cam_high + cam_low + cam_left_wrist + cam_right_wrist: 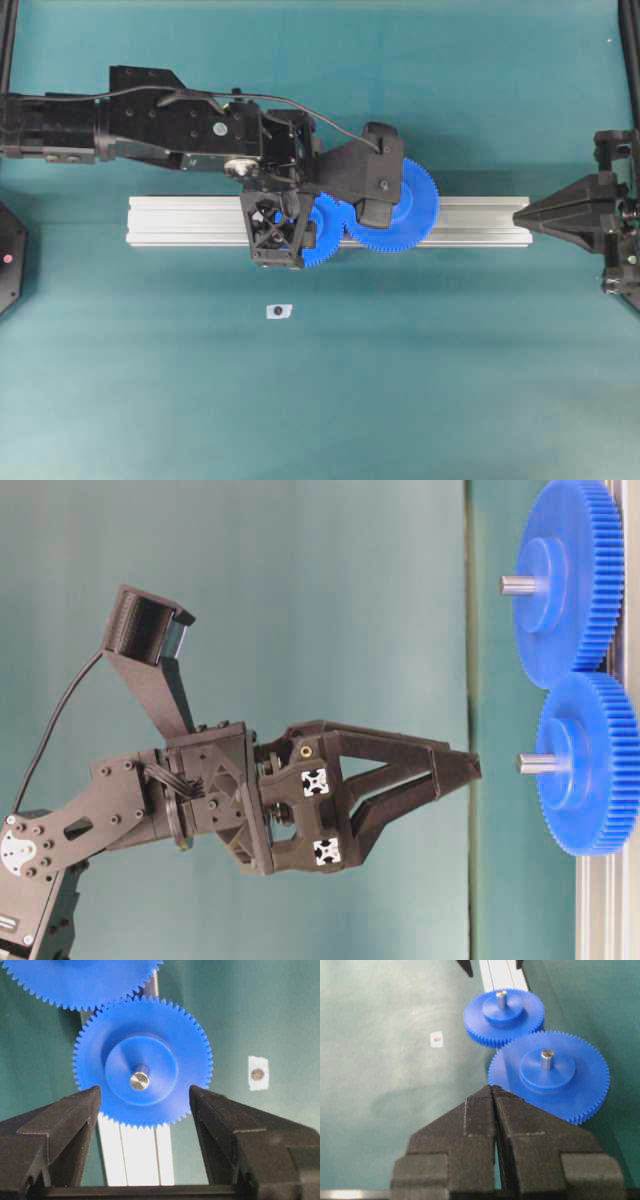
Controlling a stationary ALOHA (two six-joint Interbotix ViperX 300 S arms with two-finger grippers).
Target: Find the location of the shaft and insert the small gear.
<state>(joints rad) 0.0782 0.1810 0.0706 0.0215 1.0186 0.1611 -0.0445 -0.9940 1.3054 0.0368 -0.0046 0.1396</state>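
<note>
The small gear (142,1060) sits flat on the aluminium rail (180,220), with the grey shaft (140,1080) poking up through its hub. It meshes with the wider blue gear (405,215), which has its own pin. My left gripper (145,1091) is open and empty, a short way above the small gear, with a finger on each side of it in view. In the table-level view the left gripper (470,770) points at the shaft (535,763) with a gap between. My right gripper (518,215) is shut and empty at the rail's right end. The right wrist view shows both gears (504,1016).
A small white sticker with a dark dot (279,311) lies on the teal mat in front of the rail. It also shows in the left wrist view (258,1073). A black fixture (8,258) sits at the left edge.
</note>
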